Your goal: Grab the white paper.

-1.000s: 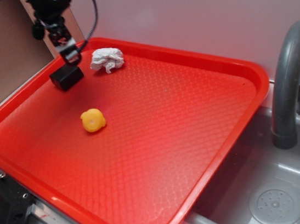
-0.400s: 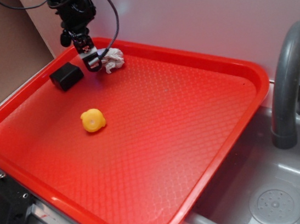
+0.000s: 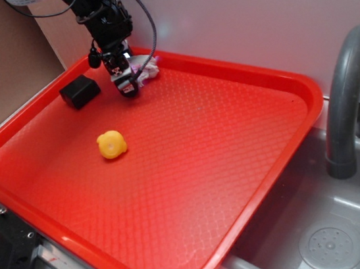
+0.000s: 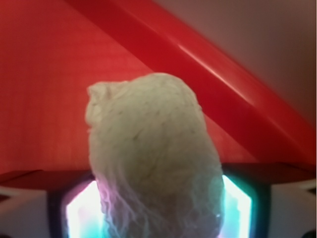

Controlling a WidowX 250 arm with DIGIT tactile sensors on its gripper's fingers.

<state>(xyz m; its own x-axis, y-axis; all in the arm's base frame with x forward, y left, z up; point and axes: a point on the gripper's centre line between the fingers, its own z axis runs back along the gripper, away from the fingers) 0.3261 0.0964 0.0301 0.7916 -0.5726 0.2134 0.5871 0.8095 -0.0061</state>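
I am at the closing-in step of the grab. The white paper (image 3: 146, 70) lies at the far left corner of the red tray (image 3: 260, 137), just inside its far rim, and my fingers (image 3: 127, 83) hang over its near left side. In the wrist view the white paper (image 4: 153, 158) fills the middle and sits between my two fingers (image 4: 29, 210), which stand apart on either side of it; they look spread, not yet pinching. Whether they touch the wad I cannot tell.

As I judge it, the next move calls for squeezing shut on the wad without pushing it against the tray's rim, then lifting straight up. The paper is soft and crumpled, so it should compress and hold.

A second ago I hovered over the black block (image 3: 80, 92) at the far left; since then I have swung right to the paper. The block and the yellow toy (image 3: 111, 144) have not moved.
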